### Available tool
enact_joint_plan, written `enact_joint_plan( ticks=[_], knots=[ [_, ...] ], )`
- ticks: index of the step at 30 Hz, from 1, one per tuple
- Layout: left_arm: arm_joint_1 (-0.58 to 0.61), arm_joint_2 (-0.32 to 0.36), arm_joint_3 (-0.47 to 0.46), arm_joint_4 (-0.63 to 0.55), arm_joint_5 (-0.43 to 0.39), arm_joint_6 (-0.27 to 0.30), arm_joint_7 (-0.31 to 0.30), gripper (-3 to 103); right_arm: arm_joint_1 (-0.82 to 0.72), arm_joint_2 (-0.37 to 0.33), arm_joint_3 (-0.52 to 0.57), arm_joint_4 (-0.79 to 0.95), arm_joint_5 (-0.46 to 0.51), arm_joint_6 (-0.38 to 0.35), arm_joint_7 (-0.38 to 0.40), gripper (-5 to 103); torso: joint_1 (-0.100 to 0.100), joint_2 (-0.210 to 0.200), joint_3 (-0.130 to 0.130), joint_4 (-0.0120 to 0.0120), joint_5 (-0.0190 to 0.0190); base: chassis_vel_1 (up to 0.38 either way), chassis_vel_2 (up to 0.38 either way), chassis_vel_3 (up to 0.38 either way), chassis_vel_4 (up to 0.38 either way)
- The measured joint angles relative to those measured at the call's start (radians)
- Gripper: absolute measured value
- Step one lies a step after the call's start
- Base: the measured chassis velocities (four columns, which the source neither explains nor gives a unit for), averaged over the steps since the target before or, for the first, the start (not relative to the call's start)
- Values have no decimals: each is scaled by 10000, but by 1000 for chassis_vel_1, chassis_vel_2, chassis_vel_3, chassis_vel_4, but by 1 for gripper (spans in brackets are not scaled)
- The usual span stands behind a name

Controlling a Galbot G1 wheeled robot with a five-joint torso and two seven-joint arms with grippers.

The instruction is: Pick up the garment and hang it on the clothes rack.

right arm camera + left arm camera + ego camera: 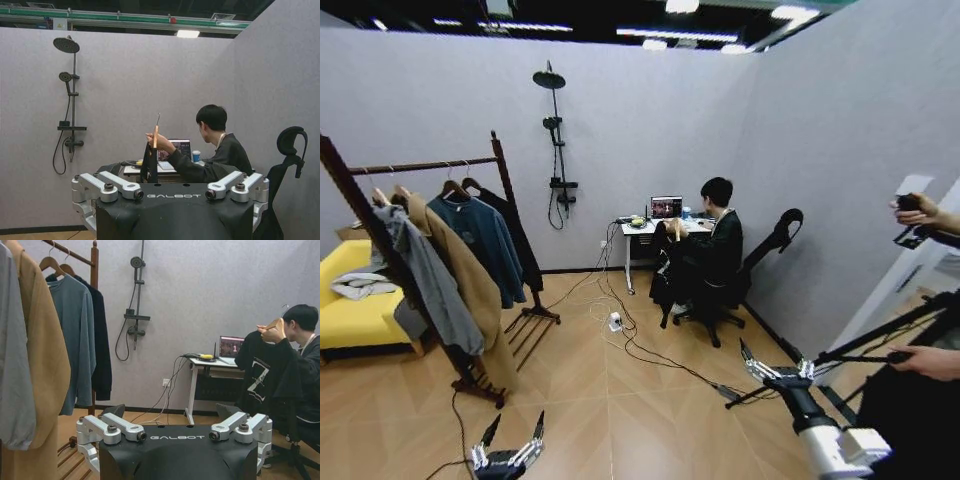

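Fingers of both the left gripper [507, 442] and right gripper [775, 366] spread empty over open floor, well apart from the clothes rack [505, 170].

Seated person's hand [159, 142] holding garment [149, 167], pincer [172, 192] spread

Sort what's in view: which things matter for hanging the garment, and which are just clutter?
Job: black garment on a hanger, held up by a seated person; clothes rack; left gripper and right gripper, both open.
Clutter: tan coat, blue shirt, shower fitting, desk, yellow sofa.
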Motion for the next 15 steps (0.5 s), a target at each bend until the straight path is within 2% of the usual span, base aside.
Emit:
enact_joint_plan(
  ticks=[6, 8, 10, 15],
  knots=[
    [0, 0, 0, 0, -1, 0, -1, 100, -12, 39, -31, 38, -116, 222, 35, 100, -4, 2, -2, -3, 0, -229, 210, 223, -209],
    [0, -1, 0, 0, 0, 0, -1, 100, 47, 75, -79, 39, -522, 622, 222, 100, -1, 0, 0, 1, 3, -191, 216, 229, -201],
    [0, 0, 0, 0, 0, 0, -1, 100, 58, 88, -70, 48, -719, 714, 293, 100, -1, 0, -1, 1, -3, -172, 191, 209, -185],
    [-1, 0, 0, 0, 0, 0, -1, 100, 79, 62, 33, 49, -614, 811, 396, 100, -1, -1, 0, -3, 2, -87, 54, 75, -52]
  ],
)
